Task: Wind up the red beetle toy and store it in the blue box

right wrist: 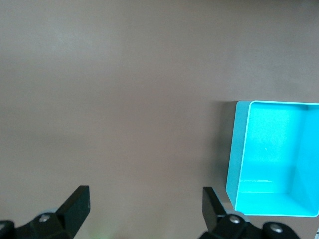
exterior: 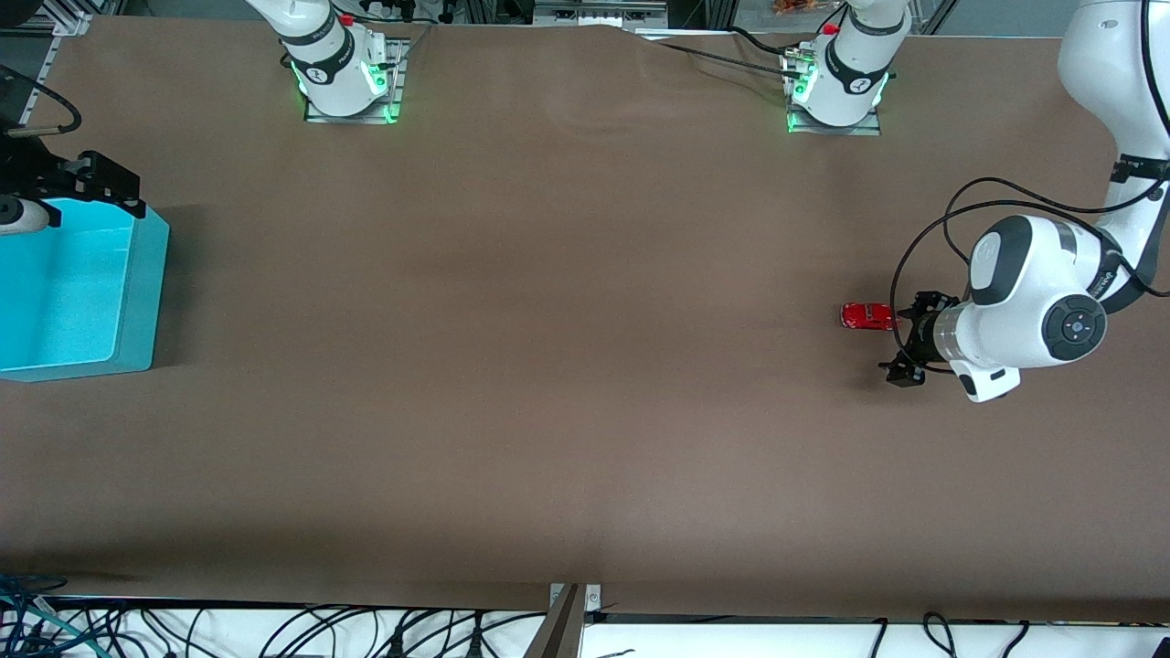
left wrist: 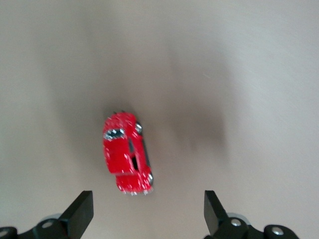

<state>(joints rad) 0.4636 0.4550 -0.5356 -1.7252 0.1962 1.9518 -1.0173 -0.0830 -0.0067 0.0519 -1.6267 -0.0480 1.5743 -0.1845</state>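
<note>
Black and spread wide, the 2 fingers (left wrist: pixel 82 211) of my left tool (exterior: pixel 914 340) are gripping nothing. I am hovering this tool low over the brown surface (exterior: pixel 548 366) at the left arm's end, pointing it down at the surface beside the red beetle toy (exterior: pixel 866 316). In the front view the toy is sitting just beside the fingertips, apart from them and not between them. In the left wrist view the same toy (left wrist: pixel 126 153) is lying on its wheels just ahead of the open fingers, closer to 1 finger than to the other, with its long axis slightly turned from the upright line of the view. Its dark windows and small pale details are showing on the glossy shell.

My right tool (exterior: pixel 96 187) is waiting at the right arm's end, over the edge of the blue box (exterior: pixel 146 292) that is farther from the front camera. The right wrist view is showing its 2 fingers (right wrist: pixel 75 204) spread wide too, with nothing in them, and the blue box (right wrist: pixel 239 149) past them with a bare inside.

The toy and the box are sitting well apart, at the 2 ends of the surface.
</note>
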